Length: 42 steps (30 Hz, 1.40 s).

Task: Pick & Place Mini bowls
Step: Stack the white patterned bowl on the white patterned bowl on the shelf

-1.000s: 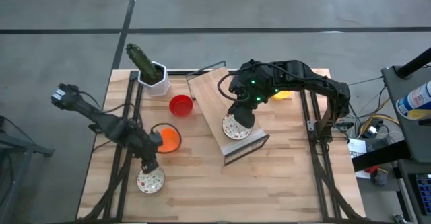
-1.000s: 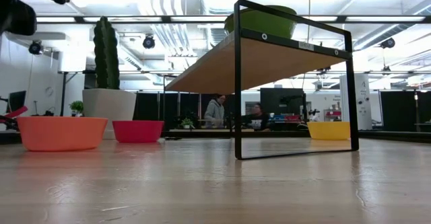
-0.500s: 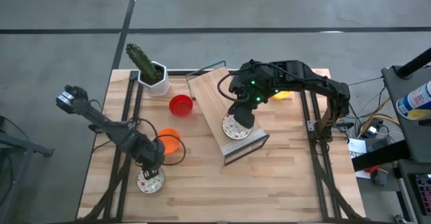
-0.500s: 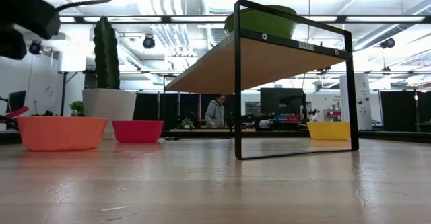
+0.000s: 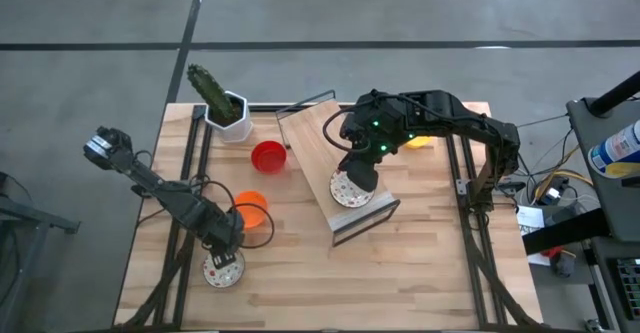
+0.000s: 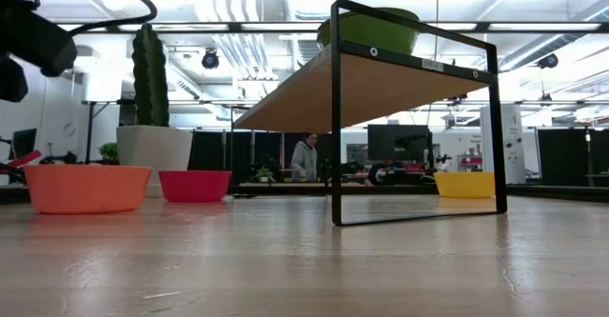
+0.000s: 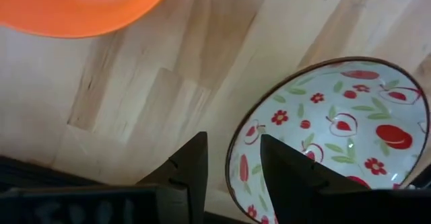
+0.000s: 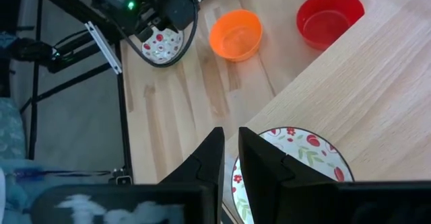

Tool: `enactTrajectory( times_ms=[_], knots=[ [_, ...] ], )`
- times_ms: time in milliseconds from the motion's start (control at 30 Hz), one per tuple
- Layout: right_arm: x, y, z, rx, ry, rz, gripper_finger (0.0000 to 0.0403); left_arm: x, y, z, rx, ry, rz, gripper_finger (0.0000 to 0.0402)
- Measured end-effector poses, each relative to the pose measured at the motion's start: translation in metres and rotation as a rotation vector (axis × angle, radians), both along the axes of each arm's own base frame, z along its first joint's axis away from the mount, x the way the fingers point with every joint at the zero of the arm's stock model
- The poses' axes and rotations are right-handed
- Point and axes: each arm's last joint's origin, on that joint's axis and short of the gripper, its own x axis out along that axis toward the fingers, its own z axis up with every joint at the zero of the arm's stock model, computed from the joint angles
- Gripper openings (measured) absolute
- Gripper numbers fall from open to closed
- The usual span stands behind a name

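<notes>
A white bowl with a red fruit pattern (image 5: 222, 271) sits on the table near its left near corner. My left gripper (image 5: 227, 257) is over it, open, one finger inside (image 7: 286, 173) and one outside (image 7: 192, 167) the rim (image 7: 234, 158), with space on both sides. A second patterned bowl (image 5: 350, 190) rests on the wooden shelf top, under my right gripper (image 5: 357, 177). The orange bowl (image 5: 252, 208), red bowl (image 5: 268, 157) and yellow bowl (image 5: 420, 140) stand on the table. A third patterned bowl is out of view. My right gripper is shut above the patterned bowl (image 8: 296, 158). Both fingers are above the bowl, clear of its rim. The bowl rests upright on the shelf top.
The shelf (image 5: 318, 138) is a wooden board on a black metal frame (image 6: 335, 117), raised above the table's middle. A cactus in a white pot (image 5: 228, 110) stands at the far left. People sit in the room beyond the table (image 6: 306, 157). Bare wood lies along the near edge (image 5: 340, 283).
My left gripper has moved down toward the patterned bowl, while its wrist turned. The right arm and all the bowls have stayed where they were.
</notes>
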Motion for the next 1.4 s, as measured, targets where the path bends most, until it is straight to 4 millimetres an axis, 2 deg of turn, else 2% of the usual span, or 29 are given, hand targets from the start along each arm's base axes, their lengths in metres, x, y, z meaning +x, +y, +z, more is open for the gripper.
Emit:
enactTrajectory(
  times_ms=[467, 633, 833, 933, 1133, 1400],
  knots=[
    [0.0, 0.0, 0.0, -0.003, 0.0, 0.003, 0.0043, -0.005, 0.003, -0.022, -0.021, 0.021, 0.048, 0.0124],
    [0.0, 0.0, 0.0, -0.006, 0.0, 0.005, 0.0043, -0.005, 0.002, -0.03, -0.059, 0.012, 0.049, 0.0088],
    [0.0, 0.0, 0.0, -0.007, -0.001, 0.005, 0.0043, -0.004, 0.001, -0.028, -0.076, 0.001, 0.045, 0.0015],
    [0.0, 0.0, 0.0, -0.01, -0.001, 0.005, 0.0043, -0.004, 0.001, -0.027, -0.082, -0.014, 0.046, 0.001],
    [0.0, -0.001, 0.0, -0.027, 0.0, -0.012, 0.0043, -0.001, 0.001, -0.014, -0.08, -0.083, 0.08, 0.0004],
    [-0.002, -0.001, 0.001, -0.023, -0.005, -0.016, 0.0043, 0.0, 0.002, 0.025, -0.166, -0.243, 0.141, 0.0003]
  ],
)
